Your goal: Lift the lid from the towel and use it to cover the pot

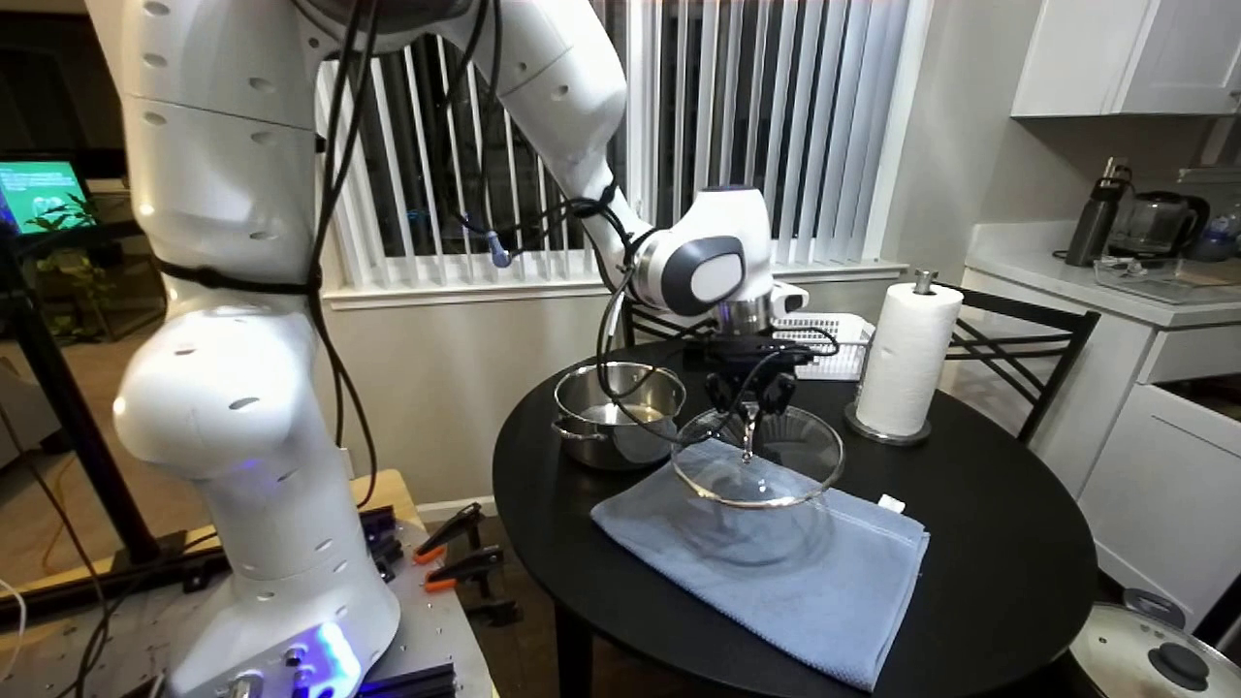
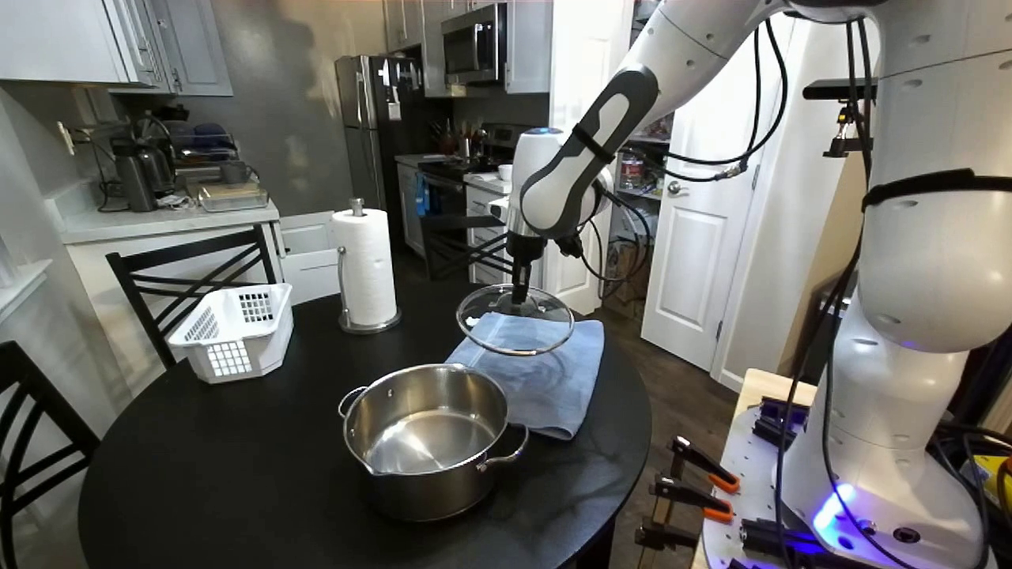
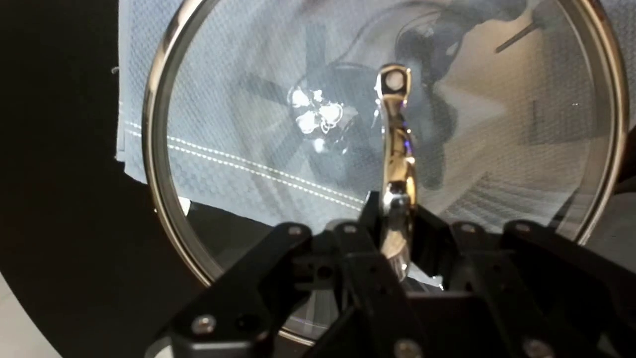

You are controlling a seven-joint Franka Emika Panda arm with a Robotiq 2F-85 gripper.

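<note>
My gripper is shut on the lid's shiny metal handle, which shows between the fingers (image 3: 396, 215) in the wrist view. The clear-glass lid (image 1: 790, 460) hangs roughly level above the towel, with its metal rim apart from the cloth. The gripper (image 1: 749, 399) and lid (image 2: 545, 328) show in both exterior views. The blue-grey towel (image 1: 824, 601) lies flat on the table below the lid; it also shows in an exterior view (image 2: 557, 395). The steel pot (image 2: 431, 494) stands uncovered beside the towel, its inside bare. In an exterior view the pot (image 1: 620, 446) is near the lid's edge.
A white paper-towel roll (image 1: 911, 359) stands upright on its holder on the round black table (image 2: 237, 466). A white plastic basket (image 2: 241, 332) sits near the table edge. Black chairs (image 2: 198, 276) stand around. Black and orange clamps (image 1: 461, 562) are on the robot's bench.
</note>
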